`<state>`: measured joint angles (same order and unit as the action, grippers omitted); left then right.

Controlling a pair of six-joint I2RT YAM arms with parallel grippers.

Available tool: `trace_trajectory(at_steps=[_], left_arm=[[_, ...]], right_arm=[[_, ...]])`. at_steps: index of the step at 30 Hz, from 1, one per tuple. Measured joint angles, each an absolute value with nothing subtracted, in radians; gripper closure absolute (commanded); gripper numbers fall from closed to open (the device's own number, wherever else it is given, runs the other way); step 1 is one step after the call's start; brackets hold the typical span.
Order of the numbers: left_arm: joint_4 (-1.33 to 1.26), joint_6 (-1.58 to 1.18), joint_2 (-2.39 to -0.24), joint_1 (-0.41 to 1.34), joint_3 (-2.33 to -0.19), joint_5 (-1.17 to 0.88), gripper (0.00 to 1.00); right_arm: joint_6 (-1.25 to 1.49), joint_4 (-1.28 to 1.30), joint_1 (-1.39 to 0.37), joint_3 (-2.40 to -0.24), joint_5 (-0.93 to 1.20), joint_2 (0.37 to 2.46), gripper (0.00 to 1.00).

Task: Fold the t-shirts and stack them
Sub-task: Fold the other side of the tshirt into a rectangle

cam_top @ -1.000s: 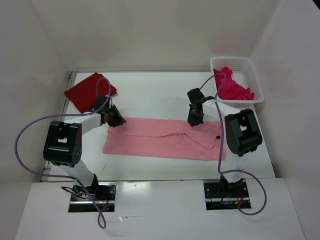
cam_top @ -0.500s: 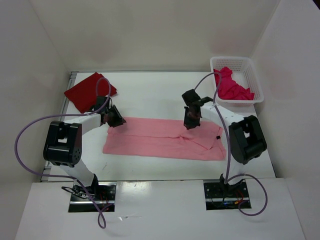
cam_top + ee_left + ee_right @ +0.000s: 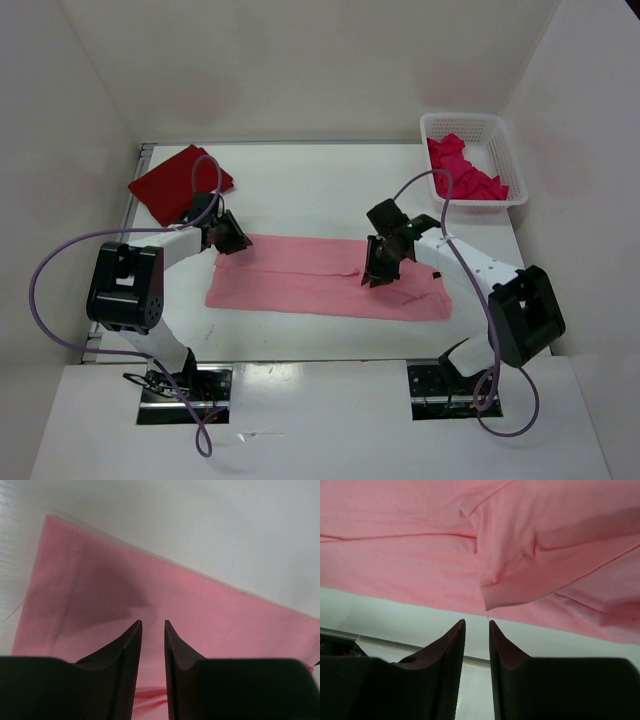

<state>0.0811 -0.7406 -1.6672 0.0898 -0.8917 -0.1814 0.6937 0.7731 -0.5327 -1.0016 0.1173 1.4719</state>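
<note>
1. The light pink t-shirt lies flat at the centre of the table. It is a long band running from 9 to 3 o'clock, already narrowed lengthwise. On its 3 o'clock half a loose flap sits askew, with a creased, pointed corner.
2. The step in hand looks like squaring this band before it is folded crosswise. It would go best if the flap is flattened first, so that its edges run along the band's long edges and no lump gets folded inside.
3. The right gripper hovers over that flap, close to the band's 6 o'clock edge. Its jaws stand a narrow slit apart with nothing between them, and bare table shows through the gap. It should come down on the flap's corner, pinch only the top layer, and draw it towards 3 o'clock without dragging the layers beneath.
4. The left gripper sits at the band's 10 o'clock corner, its jaws also a narrow slit apart. I cannot tell whether it pinches the cloth or only rests over it. It serves best as an anchor, keeping that end from sliding.
5. Further out, the dark red t-shirt lies folded at 10 o'clock, the likely place for the stack.
6. The crimson-magenta t-shirt is heaped in the white basket at 2 o'clock, not yet folded.
</note>
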Motion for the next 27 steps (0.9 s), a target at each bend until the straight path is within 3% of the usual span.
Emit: trace_trajectory(at_steps=[6, 12, 20, 27], left_arm=[[0.081, -0.741, -1.666, 0.090, -0.892, -0.186, 0.69], [0.082, -0.740, -1.664, 0.090, -0.892, -0.189, 0.69], [0.083, -0.740, -1.652, 0.090, -0.892, -0.192, 0.69], [0.085, -0.739, -1.652, 0.090, -0.894, -0.202, 0.67]], right_arm=[[0.679, 0.788, -0.483, -1.035, 0.103, 1.446, 0.86], [0.649, 0.720, -0.390, -1.111, 0.031, 1.602, 0.96], [0.630, 0.715, -0.403, -1.022, -0.025, 1.666, 0.99], [0.647, 0.811, -0.482, -0.996, 0.031, 1.519, 0.94]])
